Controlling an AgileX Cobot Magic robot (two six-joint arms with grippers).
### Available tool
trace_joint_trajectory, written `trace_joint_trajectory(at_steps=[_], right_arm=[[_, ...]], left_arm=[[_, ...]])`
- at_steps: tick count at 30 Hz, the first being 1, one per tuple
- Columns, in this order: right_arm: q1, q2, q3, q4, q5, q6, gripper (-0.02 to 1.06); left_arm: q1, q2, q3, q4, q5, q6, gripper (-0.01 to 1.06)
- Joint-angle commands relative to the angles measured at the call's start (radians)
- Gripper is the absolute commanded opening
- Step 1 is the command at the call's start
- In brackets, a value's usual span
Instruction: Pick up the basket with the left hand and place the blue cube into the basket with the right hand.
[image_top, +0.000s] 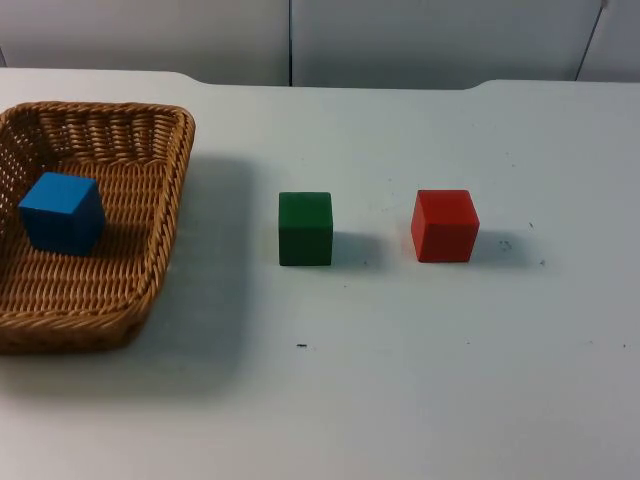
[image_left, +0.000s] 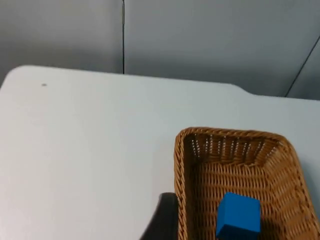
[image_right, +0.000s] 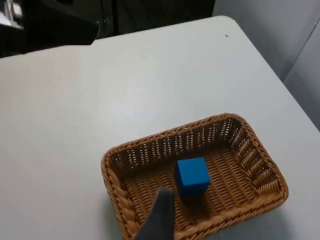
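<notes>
White table (image_top: 420, 400), matte with a few dark specks, ends at a grey partition wall (image_top: 420, 40) at the far side.

Basket (image_top: 150, 250) sits at the left of the table. The blue cube (image_top: 62, 212) already lies inside it, on the woven floor, apart from the walls. A green cube (image_top: 305, 228) stands right of the basket, well apart from it, and a red cube (image_top: 445, 225) further right.

Left gripper (image_left: 165, 220): one black fingertip shows in front of the basket's rim in the view, but is high above the table. We cannot tell how the jaws stand. Right gripper (image_right: 160, 215): a fingertip hangs above the basket, far above the blue cube. Jaw state again not determinable.

Risks, as we judge them:
- The basket is light wicker on a smooth table. A nudge at the rim could slide it or tip it.
- If it is lifted by one wall, it would tilt, and the loose cube could slide across the floor to the low side.
- The right finger is high over the basket but could snag the weave if it comes down.

Materials: the basket is a brown woven rectangle with rounded corners, sloping walls, open slats under a braided rim. The cubes are opaque, sharp-edged, with a slight sheen, and look rigid.
</notes>
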Motion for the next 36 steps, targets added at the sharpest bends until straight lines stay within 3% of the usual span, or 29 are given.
trace_joint_trajectory(at_steps=[1, 4, 7, 8, 13, 14, 16, 26, 32, 36], right_arm=[[-0.002, -0.057, 0.012, 0.02, 0.026, -0.018, 0.79], [-0.002, -0.112, 0.094, 0.02, -0.011, -0.03, 0.79], [-0.002, -0.235, 0.299, 0.02, -0.17, -0.065, 0.79], [-0.002, -0.235, 0.299, 0.02, -0.17, -0.065, 0.79], [-0.002, -0.436, 0.682, 0.058, -0.457, -0.095, 0.79], [-0.002, -0.436, 0.682, 0.058, -0.457, -0.095, 0.79], [-0.002, -0.516, 0.831, 0.082, -0.519, -0.108, 0.79], [-0.002, -0.741, 1.16, 0.095, -0.587, -0.108, 0.79], [-0.002, -0.893, 1.307, 0.103, -0.584, -0.097, 0.79], [-0.002, -0.963, 1.347, 0.103, -0.578, -0.078, 0.79]], left_arm=[[-0.007, -0.121, -0.007, 0.052, 0.057, -0.056, 0.77], [-0.007, -0.196, -0.007, 0.091, 0.092, -0.099, 0.77], [-0.024, -0.269, -0.007, 0.171, 0.166, -0.184, 0.77], [-0.024, -0.269, -0.007, 0.171, 0.166, -0.184, 0.77], [-0.081, -0.357, -0.007, 0.215, 0.227, -0.253, 0.77], [-0.081, -0.357, -0.007, 0.215, 0.227, -0.253, 0.77], [-0.128, -0.398, -0.007, 0.223, 0.238, -0.256, 0.77], [-0.247, -0.537, 0.031, 0.294, 0.275, -0.263, 0.77], [-0.247, -0.722, 0.195, 0.327, 0.318, -0.379, 0.77], [-0.247, -0.808, 0.211, 0.41, 0.388, -0.48, 0.77]])
